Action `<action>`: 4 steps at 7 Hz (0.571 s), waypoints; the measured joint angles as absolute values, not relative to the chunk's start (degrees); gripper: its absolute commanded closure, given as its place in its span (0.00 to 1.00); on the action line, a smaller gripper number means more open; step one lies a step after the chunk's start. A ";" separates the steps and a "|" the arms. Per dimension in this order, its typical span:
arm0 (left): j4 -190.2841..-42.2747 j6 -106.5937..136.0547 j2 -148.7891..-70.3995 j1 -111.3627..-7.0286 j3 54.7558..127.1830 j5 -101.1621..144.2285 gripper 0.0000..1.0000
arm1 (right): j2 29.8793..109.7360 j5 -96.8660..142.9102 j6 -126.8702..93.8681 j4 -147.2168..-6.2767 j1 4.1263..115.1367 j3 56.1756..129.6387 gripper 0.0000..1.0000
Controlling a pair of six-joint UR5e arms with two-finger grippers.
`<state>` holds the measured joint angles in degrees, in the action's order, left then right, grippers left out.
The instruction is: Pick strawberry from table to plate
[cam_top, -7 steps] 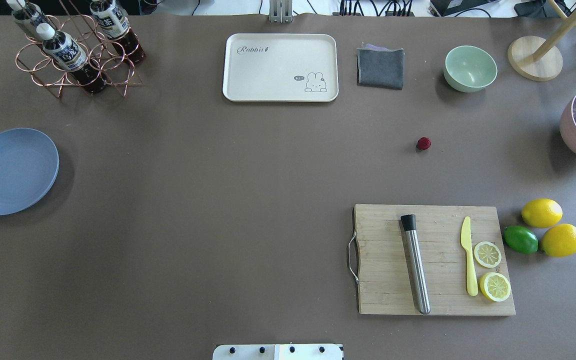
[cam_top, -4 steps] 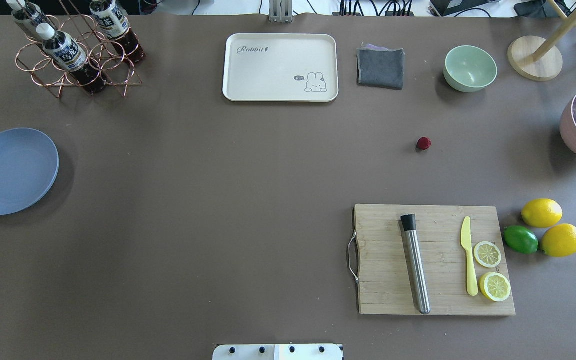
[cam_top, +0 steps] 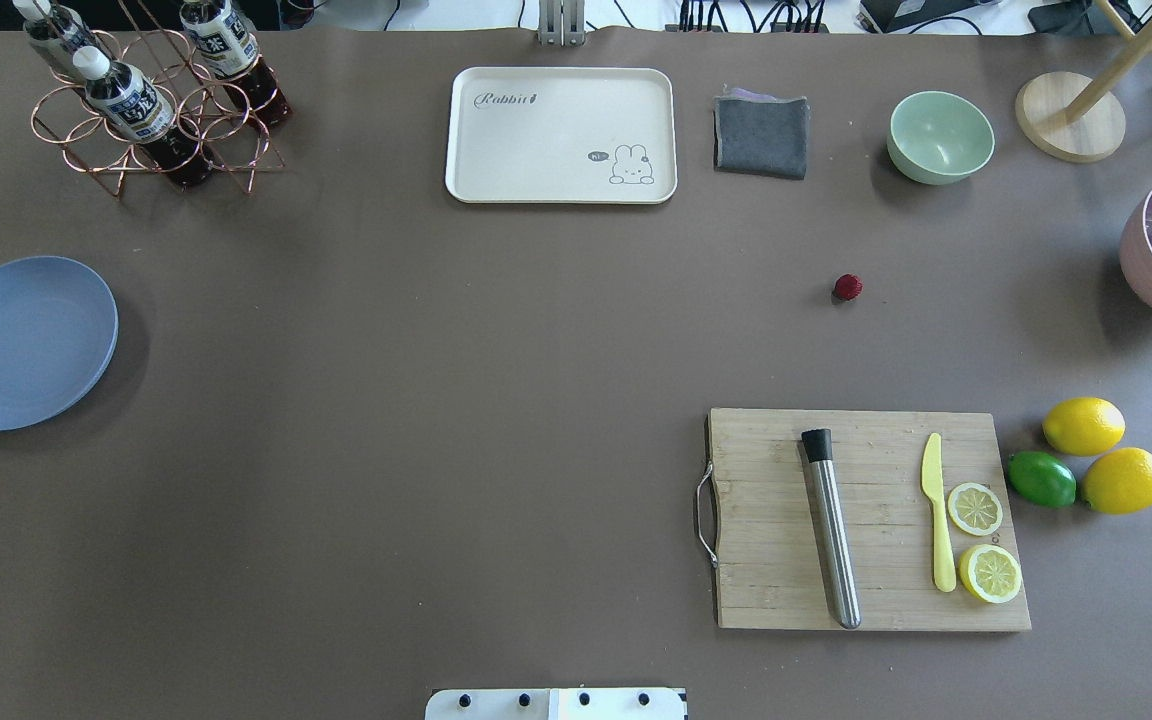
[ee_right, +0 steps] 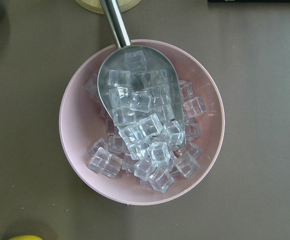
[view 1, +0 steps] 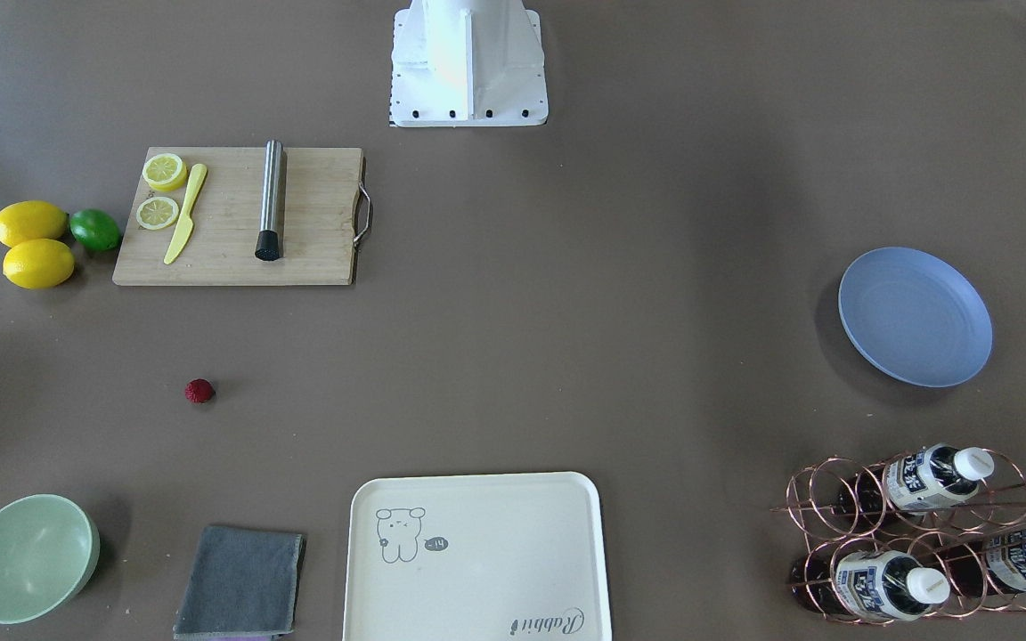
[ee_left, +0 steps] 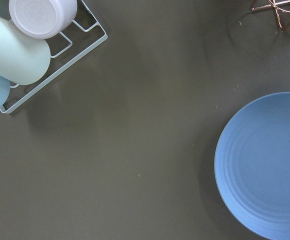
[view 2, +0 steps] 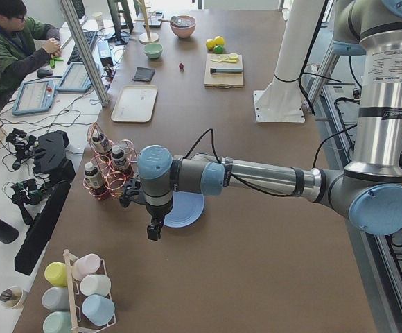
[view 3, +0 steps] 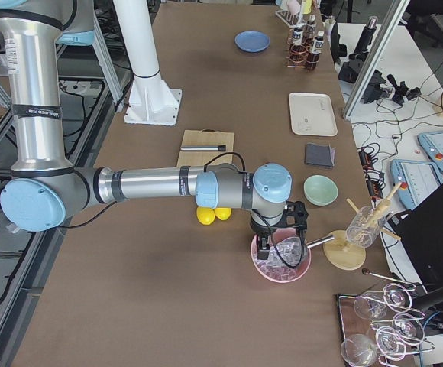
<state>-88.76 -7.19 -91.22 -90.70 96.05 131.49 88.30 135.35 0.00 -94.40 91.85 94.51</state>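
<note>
The small dark-red strawberry (cam_top: 847,288) lies on the brown table (cam_top: 436,400), right of the middle and beyond the cutting board; it also shows in the front view (view 1: 199,391). The pale blue plate (cam_top: 24,342) sits empty at the far left edge (view 1: 915,317), and fills the lower right of the left wrist view (ee_left: 265,165). My left gripper (view 2: 154,229) hangs just beside the plate at the table's left end. Over a pink bowl of ice at the right end hangs my right gripper (view 3: 266,248). For both I cannot tell whether they are open or shut.
A wooden cutting board (cam_top: 866,520) carries a steel muddler, a yellow knife and lemon slices; two lemons and a lime (cam_top: 1041,479) lie beside it. At the back stand a cream tray (cam_top: 561,135), grey cloth (cam_top: 761,135), mint bowl (cam_top: 940,136) and bottle rack (cam_top: 151,100). A person (view 2: 10,48) sits beyond the table.
</note>
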 measured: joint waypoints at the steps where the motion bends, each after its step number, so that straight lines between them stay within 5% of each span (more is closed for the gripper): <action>1: -88.77 -7.15 -91.26 -90.70 96.09 131.49 0.02 | 88.32 135.37 -0.02 -94.40 91.85 94.53 0.00; 4: -88.77 -6.86 -91.50 -90.70 96.05 131.48 0.02 | 88.20 135.38 -0.09 -94.39 91.85 94.46 0.00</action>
